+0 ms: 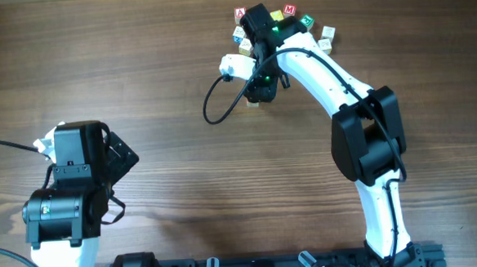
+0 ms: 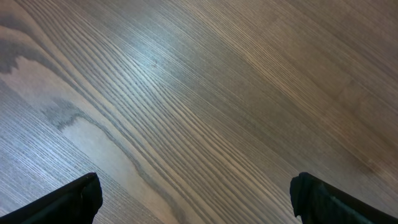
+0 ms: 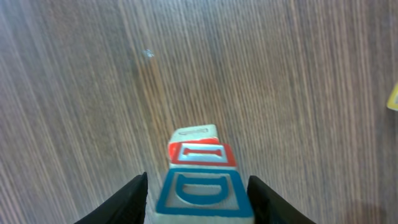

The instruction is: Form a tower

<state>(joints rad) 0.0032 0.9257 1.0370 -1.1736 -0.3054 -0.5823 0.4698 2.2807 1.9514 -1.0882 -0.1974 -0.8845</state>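
1. Standing upright on the counter (image 3: 74, 74), the tower (image 3: 198, 154) is sitting directly between the black fingers (image 3: 127, 202) of the right pincer (image 3: 198, 180), with its long axis running vertically from the wood up toward the wrist.
2. Three small, square-edged cubes of pale wood are making up the stack, each looking smaller the farther it is from the pincer.
3. The cube nearest the pincer is showing a blue-framed letter D and the one under it a red-framed letter I. The lowest is showing a pale face with a faint mark too foreshortened to read.
4. The right pincer is flanking the topmost cube closely at a middling spread; I cannot tell whether it is pressing on the cube.
5. Loose cubes (image 1: 289, 11) with red, green and yellow faces are lying scattered beyond the right pincer, their letters too small to read.
6. The left pincer (image 2: 196, 190) is hanging wide open over streaky grey-brown wood grain, well apart from the tower.
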